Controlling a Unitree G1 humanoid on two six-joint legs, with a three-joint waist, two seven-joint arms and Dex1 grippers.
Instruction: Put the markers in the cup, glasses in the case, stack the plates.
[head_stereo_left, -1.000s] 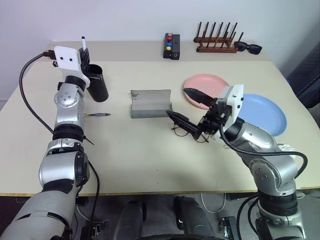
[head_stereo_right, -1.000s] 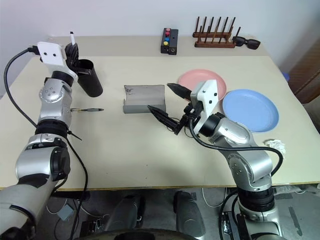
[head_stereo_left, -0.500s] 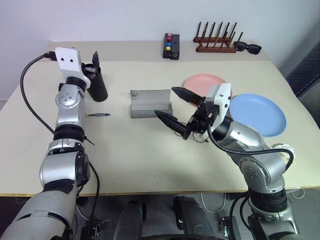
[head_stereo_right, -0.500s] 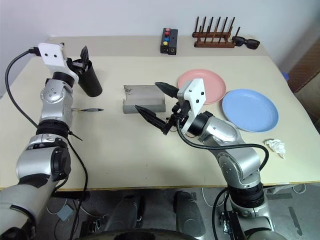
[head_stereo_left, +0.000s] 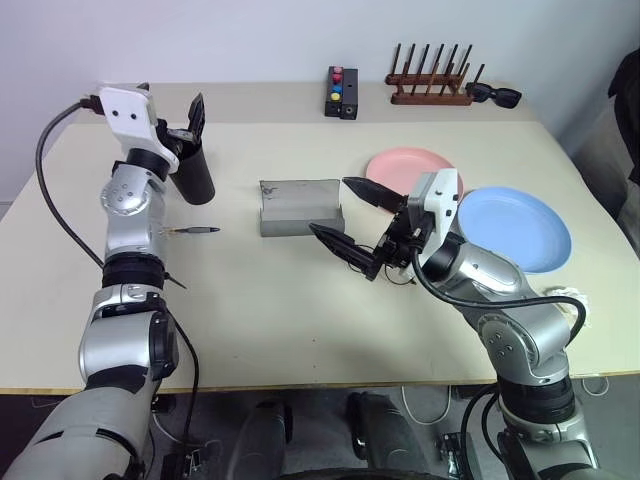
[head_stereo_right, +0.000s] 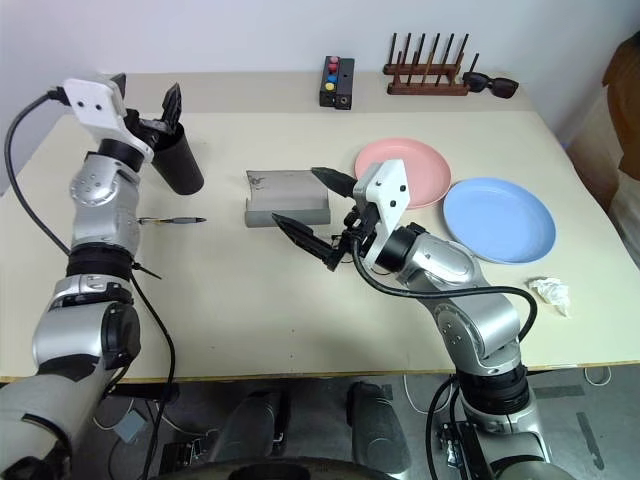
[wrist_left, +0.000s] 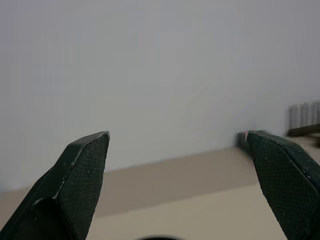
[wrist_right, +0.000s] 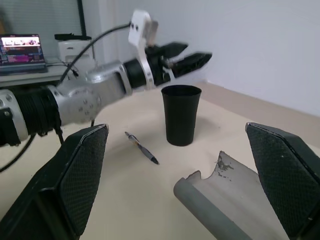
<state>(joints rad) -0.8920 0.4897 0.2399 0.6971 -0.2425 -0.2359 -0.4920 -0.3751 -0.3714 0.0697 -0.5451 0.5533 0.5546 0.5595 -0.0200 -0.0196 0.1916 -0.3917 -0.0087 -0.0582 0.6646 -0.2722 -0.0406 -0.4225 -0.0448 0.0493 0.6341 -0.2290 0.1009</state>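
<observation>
With our left gripper (head_stereo_right: 148, 103) spread empty above the tall black tapered plastic cup (head_stereo_right: 180, 166) (one silvery-grey marker (head_stereo_right: 176, 220) lay on the cream table (head_stereo_right: 300, 300) beside it), our right gripper (head_stereo_right: 312, 206) hovered wide over the thin wire-framed glasses (head_stereo_left: 395, 275) near the open grey case (head_stereo_right: 288, 196), presumably to grasp them.
</observation>
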